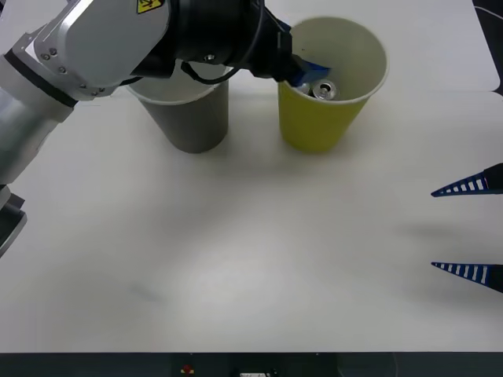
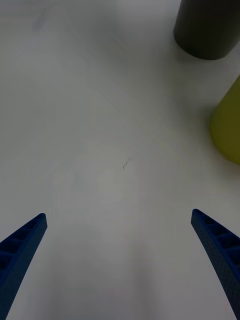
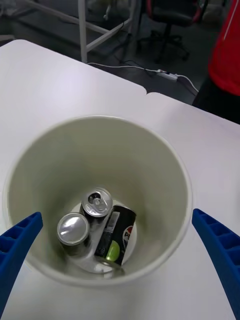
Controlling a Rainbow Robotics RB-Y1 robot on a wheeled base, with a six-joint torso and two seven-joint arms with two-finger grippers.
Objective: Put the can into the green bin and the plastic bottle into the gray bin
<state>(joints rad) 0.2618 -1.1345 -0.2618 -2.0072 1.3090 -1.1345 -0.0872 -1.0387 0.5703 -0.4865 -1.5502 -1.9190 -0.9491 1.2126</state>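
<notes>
My left gripper [image 1: 311, 74] hovers over the mouth of the green bin [image 1: 314, 126], and in the left wrist view it [image 3: 116, 216] is open with nothing between its fingers. Inside the green bin [image 3: 165, 165] two silver cans stand side by side: one [image 3: 96, 202] shows its pull-tab top, the other [image 3: 73, 229] a plain end. One can [image 1: 324, 91] also shows from the front. The gray bin [image 1: 192, 118] stands left of the green one, partly under my left arm. My right gripper [image 1: 470, 229] waits open at the table's right side. The plastic bottle is out of view.
A small black and green drinks can [image 3: 115, 235] lies on its side beside the silver cans in the green bin. From the right wrist, the gray bin [image 2: 207, 30] and green bin [image 2: 227, 125] stand ahead over bare white table [image 1: 236, 251]. Floor and chairs lie beyond the far edge.
</notes>
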